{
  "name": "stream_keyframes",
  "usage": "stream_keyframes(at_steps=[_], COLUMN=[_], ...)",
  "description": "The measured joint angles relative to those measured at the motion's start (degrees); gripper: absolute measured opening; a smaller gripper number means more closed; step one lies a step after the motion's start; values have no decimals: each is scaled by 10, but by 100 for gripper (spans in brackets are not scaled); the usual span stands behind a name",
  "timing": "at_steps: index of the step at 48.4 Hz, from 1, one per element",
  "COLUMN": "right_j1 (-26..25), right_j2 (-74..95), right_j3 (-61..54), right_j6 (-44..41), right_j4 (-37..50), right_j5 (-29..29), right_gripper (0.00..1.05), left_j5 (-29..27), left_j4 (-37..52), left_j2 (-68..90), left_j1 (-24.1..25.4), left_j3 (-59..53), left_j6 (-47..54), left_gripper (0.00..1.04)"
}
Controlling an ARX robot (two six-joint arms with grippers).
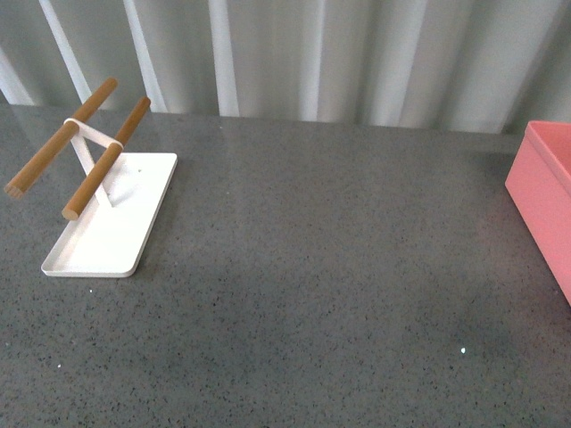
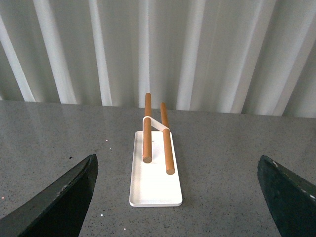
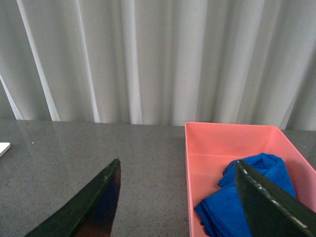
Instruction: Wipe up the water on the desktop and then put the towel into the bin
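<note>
The bright blue towel [image 3: 232,205] lies crumpled inside the salmon-pink bin [image 3: 207,143] in the right wrist view. My right gripper [image 3: 182,202] hangs open above the bin's near wall, one dark finger over the desktop [image 3: 89,153], the other partly covering the towel. In the front view only a corner of the bin [image 1: 544,192] shows at the right edge of the dark speckled desktop [image 1: 321,285]; the towel is hidden there and neither arm appears. My left gripper [image 2: 177,197] is open, held above the desktop [image 2: 227,163] with nothing between its fingers.
A flat white tray [image 1: 111,218] carrying two wooden rods [image 1: 98,160] on a white stand sits at the desktop's left; it also lies straight ahead of the left gripper as the tray [image 2: 154,175]. Pale pleated curtains [image 1: 303,53] close off the far edge.
</note>
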Motion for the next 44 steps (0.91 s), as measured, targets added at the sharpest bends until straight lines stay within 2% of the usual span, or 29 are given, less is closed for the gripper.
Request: stream_keyframes(at_steps=[2,5,7,11,44], right_j1=[0,0,0,0,0], right_j2=[0,0,0,0,0], right_j3=[0,0,0,0,0], right_j6=[0,0,1,0,1], right_j4=[0,0,0,0,0], right_j5=[0,0,0,0,0], right_gripper=[79,95,100,97,98], left_j5=[0,0,0,0,0], left_j4=[0,0,0,0,0], left_j2=[0,0,0,0,0], left_j1=[0,0,0,0,0], left_j3=[0,0,0,0,0], left_j6=[0,0,0,0,0], left_gripper=[98,98,98,98,98])
